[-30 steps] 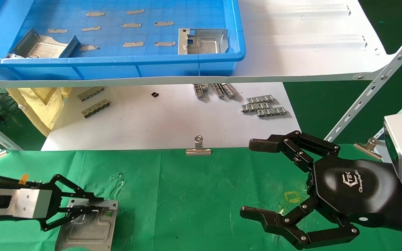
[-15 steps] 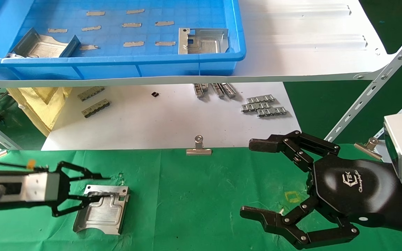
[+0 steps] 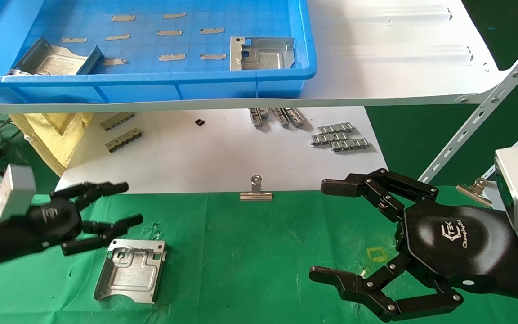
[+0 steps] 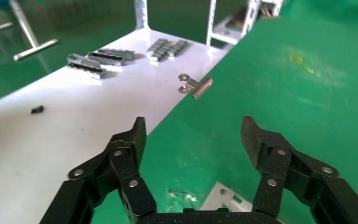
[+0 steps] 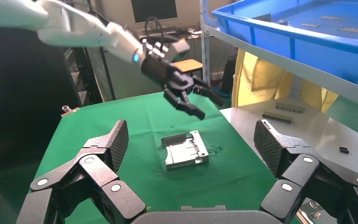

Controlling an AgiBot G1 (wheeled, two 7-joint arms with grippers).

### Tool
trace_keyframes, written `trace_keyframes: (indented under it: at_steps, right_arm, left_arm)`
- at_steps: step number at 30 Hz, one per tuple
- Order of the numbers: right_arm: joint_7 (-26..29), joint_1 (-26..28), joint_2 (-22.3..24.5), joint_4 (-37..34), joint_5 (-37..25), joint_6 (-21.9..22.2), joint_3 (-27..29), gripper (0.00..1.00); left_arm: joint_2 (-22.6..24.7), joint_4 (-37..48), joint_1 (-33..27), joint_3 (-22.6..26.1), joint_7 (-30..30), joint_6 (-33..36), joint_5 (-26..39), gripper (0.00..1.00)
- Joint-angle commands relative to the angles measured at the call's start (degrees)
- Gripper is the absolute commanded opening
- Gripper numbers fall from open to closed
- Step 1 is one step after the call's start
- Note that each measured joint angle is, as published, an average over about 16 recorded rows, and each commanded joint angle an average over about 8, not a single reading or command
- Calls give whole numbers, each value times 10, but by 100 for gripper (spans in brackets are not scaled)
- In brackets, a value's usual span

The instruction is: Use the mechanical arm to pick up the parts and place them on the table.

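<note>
One silvery part (image 3: pixel 131 270) lies flat on the green table (image 3: pixel 250 252) at the near left; it also shows in the right wrist view (image 5: pixel 185 149) and its corner in the left wrist view (image 4: pixel 223 200). My left gripper (image 3: pixel 133 202) is open and empty, hovering just above and behind the part's far edge, apart from it. In its own view the left gripper (image 4: pixel 194 135) spans bare cloth. Two more parts (image 3: pixel 261 54) (image 3: pixel 54 60) lie in the blue bin (image 3: pixel 151 83). My right gripper (image 3: pixel 319 229) is open, empty and parked at the near right.
The blue bin stands on a white shelf board (image 3: pixel 398 67) with slotted steel struts (image 3: pixel 488 103) at the right. Below lies a white sheet (image 3: pixel 205 153) with small grey toothed strips (image 3: pixel 340 137). Binder clips (image 3: pixel 256 191) grip the cloth's far edge. A yellow square mark (image 3: pixel 378 254) is near my right gripper.
My left gripper carried the part forward and right, set it on the cloth and let go. It has since opened, risen and turned away from the part. The right arm has not moved.
</note>
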Motion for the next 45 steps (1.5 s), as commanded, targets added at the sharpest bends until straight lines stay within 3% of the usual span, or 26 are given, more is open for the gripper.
trace_keyframes:
  at_steps: [1,13,45]
  right_arm:
    - [0,0,0,0,0,0,0,100]
    - [0,0,0,0,0,0,0,100]
    - [0,0,0,0,0,0,0,100]
  left_arm:
    - [0,0,20,-8,-27,-1,-26,100]
    - [-3,-26,26,-21,-37,-4,-22,100]
    - [-46,-357,134,-188,-231,-34,0,100]
